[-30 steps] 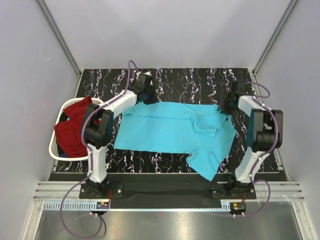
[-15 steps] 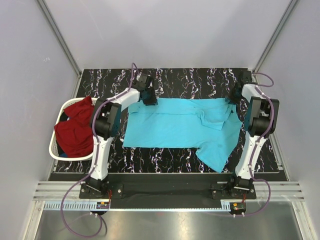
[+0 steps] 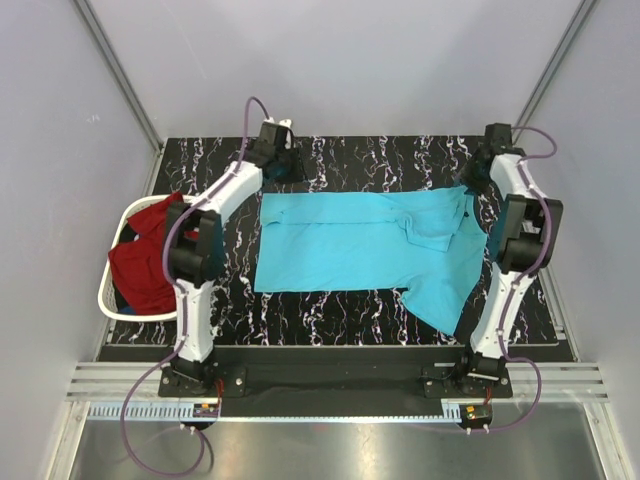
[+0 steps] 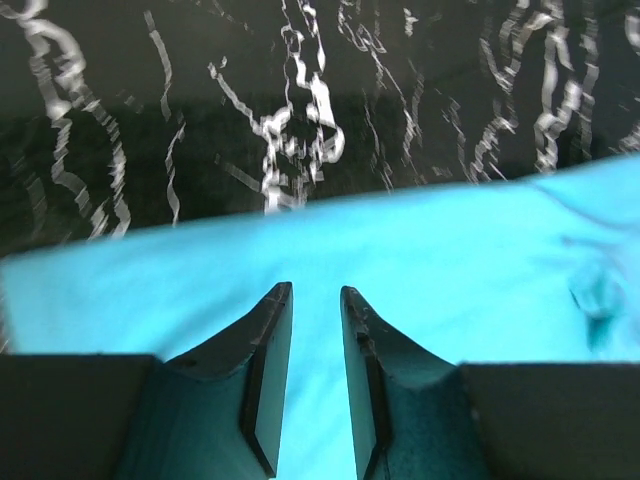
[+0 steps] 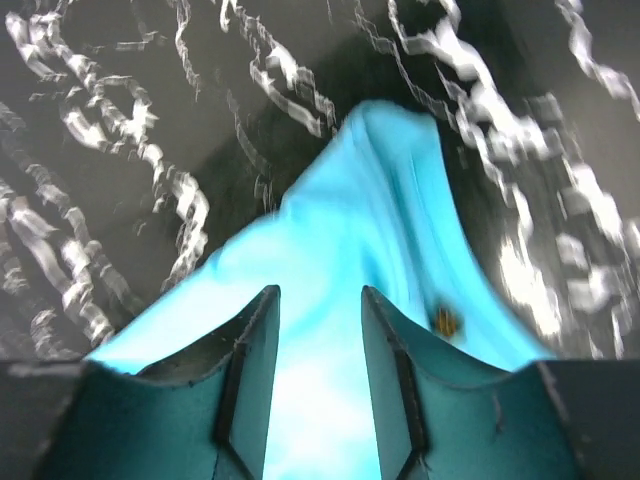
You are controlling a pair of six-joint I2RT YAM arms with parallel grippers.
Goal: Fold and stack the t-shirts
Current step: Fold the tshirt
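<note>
The turquoise t-shirt [image 3: 350, 245] lies spread across the black marbled table, one part trailing toward the near right. My left gripper [image 3: 287, 166] hovers just beyond its far left corner. In the left wrist view the left gripper [image 4: 315, 290] is open, with nothing between its fingers and the turquoise t-shirt [image 4: 450, 270] below. My right gripper [image 3: 474, 182] is over the far right corner. In the right wrist view the right gripper [image 5: 320, 292] is open above a raised fold of the turquoise t-shirt [image 5: 385, 190]. The dark red t-shirt [image 3: 145, 265] is bunched in the basket.
A white plastic laundry basket [image 3: 108, 288] sits at the table's left edge, beside the left arm. Grey walls and metal frame posts close in the back and sides. Black marbled tabletop [image 3: 390, 160] shows behind the shirt.
The turquoise shirt was drawn toward the far side and stretched flatter. The left gripper has lifted back off its corner. The right jaws have widened.
</note>
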